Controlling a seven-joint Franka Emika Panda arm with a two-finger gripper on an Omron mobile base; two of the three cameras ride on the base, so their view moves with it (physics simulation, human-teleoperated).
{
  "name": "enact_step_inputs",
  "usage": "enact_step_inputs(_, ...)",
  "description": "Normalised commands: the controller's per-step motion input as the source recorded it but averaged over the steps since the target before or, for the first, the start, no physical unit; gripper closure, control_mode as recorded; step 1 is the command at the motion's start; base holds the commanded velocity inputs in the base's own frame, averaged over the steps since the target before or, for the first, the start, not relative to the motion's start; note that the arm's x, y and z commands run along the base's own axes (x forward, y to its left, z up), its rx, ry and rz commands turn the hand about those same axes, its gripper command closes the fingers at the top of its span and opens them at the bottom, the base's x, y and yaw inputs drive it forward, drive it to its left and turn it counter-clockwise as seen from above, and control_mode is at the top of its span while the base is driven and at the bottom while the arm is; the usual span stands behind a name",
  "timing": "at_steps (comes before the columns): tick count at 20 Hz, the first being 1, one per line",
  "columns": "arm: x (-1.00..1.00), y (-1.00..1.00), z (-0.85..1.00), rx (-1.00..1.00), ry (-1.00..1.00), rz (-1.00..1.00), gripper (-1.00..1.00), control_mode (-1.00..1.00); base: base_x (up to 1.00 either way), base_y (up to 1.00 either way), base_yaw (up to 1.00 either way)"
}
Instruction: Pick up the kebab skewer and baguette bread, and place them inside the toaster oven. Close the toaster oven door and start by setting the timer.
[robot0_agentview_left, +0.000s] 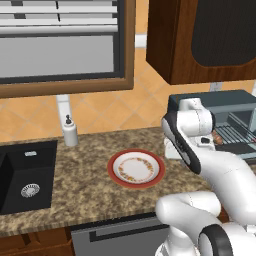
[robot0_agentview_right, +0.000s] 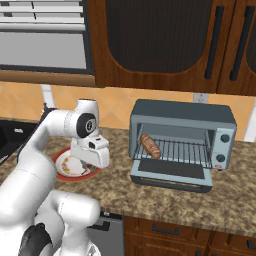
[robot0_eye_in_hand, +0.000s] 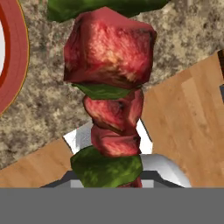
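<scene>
The kebab skewer (robot0_eye_in_hand: 109, 48), with red meat chunks and green pieces, rises close in front of the hand camera, over the granite counter. My gripper (robot0_agentview_right: 91, 154) is shut on it, and its fingertips are hidden behind the food. The hand hangs over the right edge of the red-rimmed plate (robot0_agentview_right: 75, 177), which is bare in the left base view (robot0_agentview_left: 111, 170). The grey-blue toaster oven (robot0_agentview_right: 182, 112) stands to the right with its door (robot0_agentview_right: 170, 172) folded down open. The baguette bread (robot0_agentview_right: 150, 146) lies on the left of the wire rack inside.
A black sink (robot0_agentview_left: 25, 175) is set into the counter at the far left, with a soap dispenser (robot0_agentview_left: 70, 131) by its back right corner. Dark wooden wall cabinets (robot0_agentview_right: 165, 40) hang above the oven. The counter's front edge drops to a wooden floor (robot0_eye_in_hand: 188, 122).
</scene>
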Motion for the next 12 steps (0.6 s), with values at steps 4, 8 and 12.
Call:
enact_step_inputs(4, -0.63, -1.00, 0.61, 0.00, -0.01, 0.17, 1.00, -1.00, 0.00, 0.00, 0.00)
enact_step_inputs(8, -0.33, -1.00, 0.54, -0.01, 0.00, 0.13, 1.00, -1.00, 0.00, 0.00, 0.00)
enact_step_inputs(12, -0.14, -1.00, 0.51, -0.02, 0.00, 0.12, 1.00, -1.00, 0.00, 0.00, 0.00)
